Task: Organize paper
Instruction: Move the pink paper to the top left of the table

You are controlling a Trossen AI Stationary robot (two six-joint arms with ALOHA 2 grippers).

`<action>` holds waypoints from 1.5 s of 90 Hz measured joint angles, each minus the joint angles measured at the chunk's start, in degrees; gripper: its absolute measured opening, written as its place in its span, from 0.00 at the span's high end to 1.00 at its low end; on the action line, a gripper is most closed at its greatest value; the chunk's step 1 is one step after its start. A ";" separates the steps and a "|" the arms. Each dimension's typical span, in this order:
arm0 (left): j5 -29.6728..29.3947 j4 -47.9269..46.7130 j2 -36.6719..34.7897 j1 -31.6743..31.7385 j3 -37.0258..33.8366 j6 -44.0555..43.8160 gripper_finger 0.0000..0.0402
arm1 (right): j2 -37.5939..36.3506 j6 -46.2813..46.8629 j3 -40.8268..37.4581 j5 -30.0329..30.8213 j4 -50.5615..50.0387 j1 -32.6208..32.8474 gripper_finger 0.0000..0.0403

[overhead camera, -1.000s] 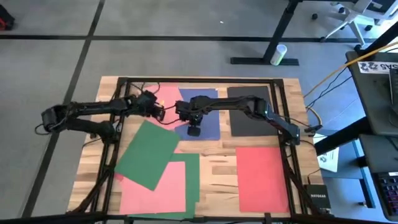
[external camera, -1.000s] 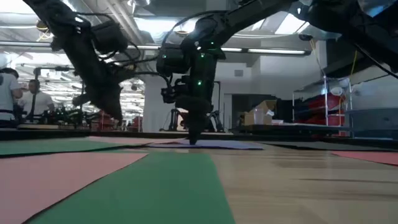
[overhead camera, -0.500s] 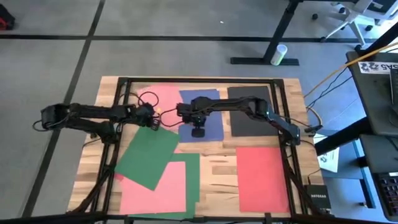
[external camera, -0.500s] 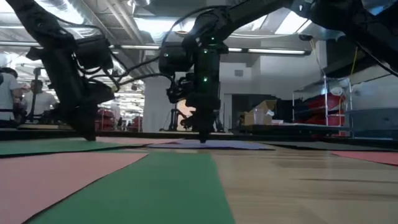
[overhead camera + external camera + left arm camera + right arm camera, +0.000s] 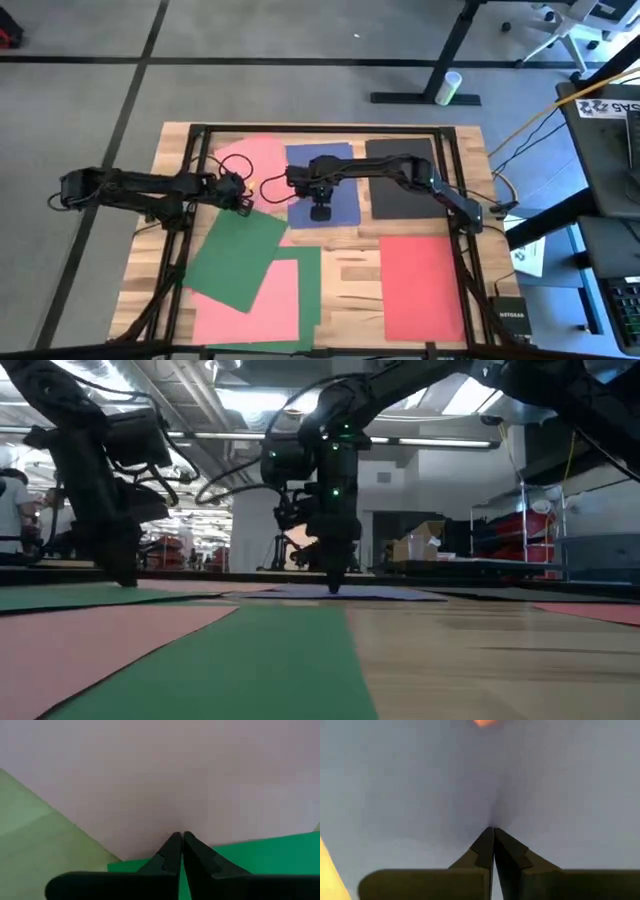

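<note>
The wooden counter (image 5: 350, 268) carries flat construction-paper sheets: pink (image 5: 250, 160), blue (image 5: 322, 188) and black (image 5: 400, 178) at the far side, green (image 5: 235, 250), pink (image 5: 250, 310) and red (image 5: 422, 285) nearer.

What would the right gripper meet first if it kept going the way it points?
The blue sheet: the right gripper, shut, points down at it and seems to touch it already, as the low view suggests.
</note>
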 joint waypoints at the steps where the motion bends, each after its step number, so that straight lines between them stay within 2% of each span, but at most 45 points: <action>1: 0.04 -0.20 -0.14 -0.20 -0.01 -0.12 1.00 | -0.02 0.03 -0.11 0.02 0.06 -0.08 1.00; 25: 0.52 -1.91 -3.93 -2.84 -0.19 -2.33 1.00 | -0.06 1.97 -0.54 4.40 0.49 -2.21 1.00; 47: -0.36 -1.70 -6.24 -3.66 0.23 -2.77 1.00 | -1.82 2.16 -0.85 5.02 2.91 -2.67 1.00; 65: -3.63 -1.96 -8.45 -3.66 3.92 -1.28 1.00 | -3.79 3.23 0.10 4.07 4.14 -2.32 1.00; 86: -5.85 -17.00 -8.54 -1.88 6.30 -6.36 1.00 | -3.62 2.95 0.29 -1.32 8.12 0.16 1.00; 103: -10.99 -26.28 -8.53 -1.77 6.30 -11.85 1.00 | -3.53 2.96 0.31 -1.65 12.39 1.70 1.00; 115: -11.61 -26.45 -8.48 0.10 5.90 -11.84 1.00 | -2.74 3.00 0.35 -1.65 13.00 1.89 1.00; 135: -12.83 -24.25 -6.39 7.32 5.54 -6.97 1.00 | -1.69 3.10 0.34 -1.65 14.24 1.85 1.00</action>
